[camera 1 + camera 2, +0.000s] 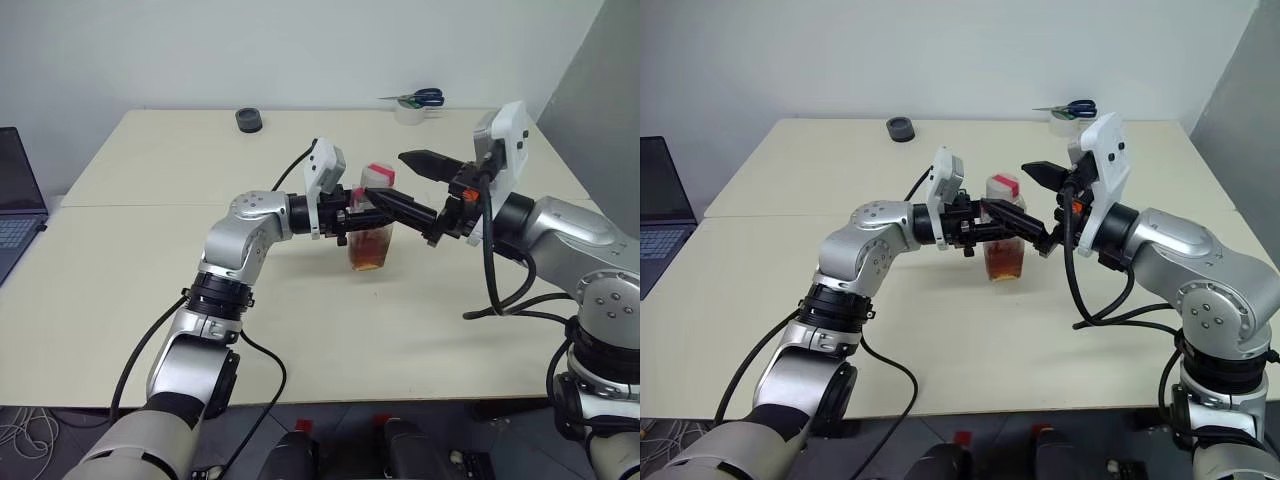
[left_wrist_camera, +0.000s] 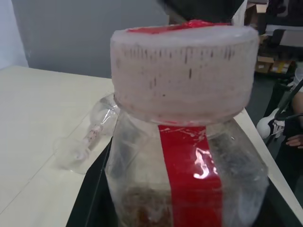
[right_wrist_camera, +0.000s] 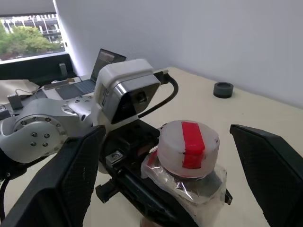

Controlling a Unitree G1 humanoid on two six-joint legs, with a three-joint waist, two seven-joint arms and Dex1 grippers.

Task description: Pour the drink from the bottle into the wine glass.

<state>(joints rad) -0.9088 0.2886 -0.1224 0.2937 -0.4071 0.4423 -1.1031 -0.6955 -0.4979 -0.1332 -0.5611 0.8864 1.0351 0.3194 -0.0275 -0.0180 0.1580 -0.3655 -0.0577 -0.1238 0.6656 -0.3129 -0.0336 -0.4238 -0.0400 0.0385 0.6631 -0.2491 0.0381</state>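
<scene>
Clear bottle (image 1: pixel 372 235) gripped by left hand (image 1: pixel 352 215); right hand (image 3: pixel 163 156) spread around cap (image 3: pixel 188 147).

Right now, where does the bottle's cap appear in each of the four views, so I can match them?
Left eye view: the cap sits just right of centre, between the two arms.
Right eye view: it is near centre, above the drink.
Left wrist view: it fills the upper middle, very close.
Right wrist view: it is low and centre, between the right tool's two open fingers.
Shared landmark: the red strip across the cap.
</scene>
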